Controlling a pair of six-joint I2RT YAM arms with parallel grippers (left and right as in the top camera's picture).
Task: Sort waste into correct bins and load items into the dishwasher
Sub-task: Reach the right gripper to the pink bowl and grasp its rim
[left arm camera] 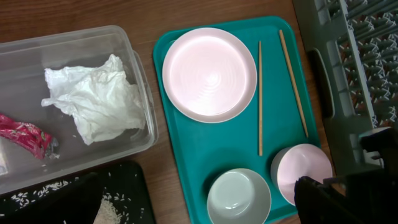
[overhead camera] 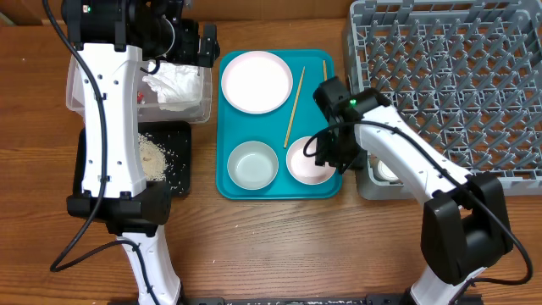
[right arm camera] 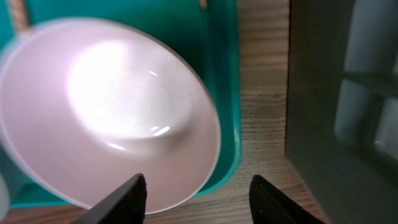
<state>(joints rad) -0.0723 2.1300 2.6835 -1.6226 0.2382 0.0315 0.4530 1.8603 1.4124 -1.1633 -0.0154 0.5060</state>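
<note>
On the teal tray [overhead camera: 237, 191] lie a white round plate [overhead camera: 256, 81], two chopsticks [overhead camera: 294, 108], a white bowl [overhead camera: 252, 165] and a pink bowl. My right gripper [right arm camera: 199, 202] is open and straddles the pink bowl's [right arm camera: 112, 112] near rim, one finger over the dish and the other over the wood. The clear tub [overhead camera: 199, 110] holds the crumpled napkin [left arm camera: 93, 99] and the red wrapper [left arm camera: 25, 137]. My left gripper [overhead camera: 203, 42] hangs open and empty above the tub's far right corner. Rice [overhead camera: 154, 157] lies in the black tray [overhead camera: 182, 174].
The grey dish rack [overhead camera: 449, 85] fills the right side, its near-left corner close beside my right arm. A small white cup [overhead camera: 385, 172] sits in that corner pocket. My left arm's white links cross over the tub and the black tray.
</note>
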